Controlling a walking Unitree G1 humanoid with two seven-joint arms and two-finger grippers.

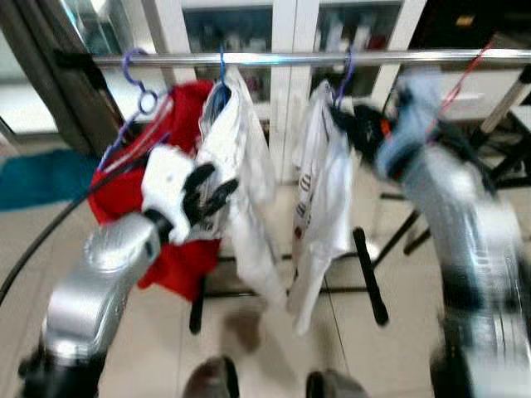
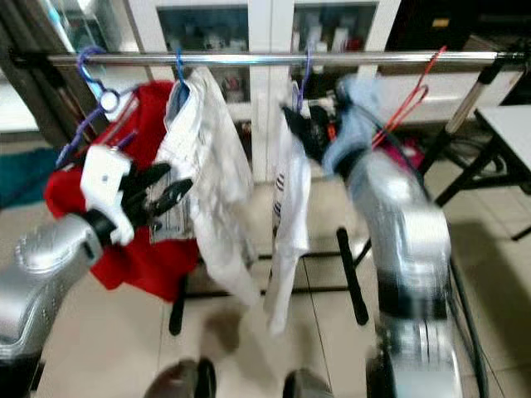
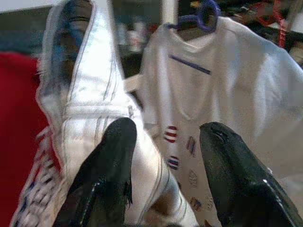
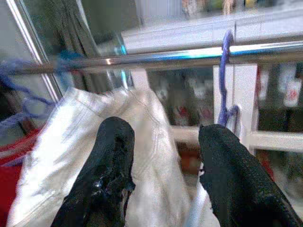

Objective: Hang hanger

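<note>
Much of the right arm is smeared by motion blur in the head views, so the right gripper [image 2: 303,124] reads there only as a dark shape raised beside the white printed shirt [image 2: 286,207]; what it touches cannot be made out. In its wrist view the two black fingers [image 4: 106,165] stand apart with nothing between them, close below the steel rail [image 1: 315,58]. The shirt's hanger is mostly hidden under cloth: its thin purple hook [image 4: 226,75], looped over the rail, its ring and part of its bar at the neckline show. Left of it hang a white jacket [image 1: 241,166] on a blue hook [image 1: 221,66] and a red garment [image 1: 178,249] on a purple hanger [image 1: 137,91]. The left gripper [image 1: 207,195] is held up in front of the jacket, fingers [image 3: 102,179] spread and empty. A red hanger [image 2: 411,91] hangs further right.
</note>
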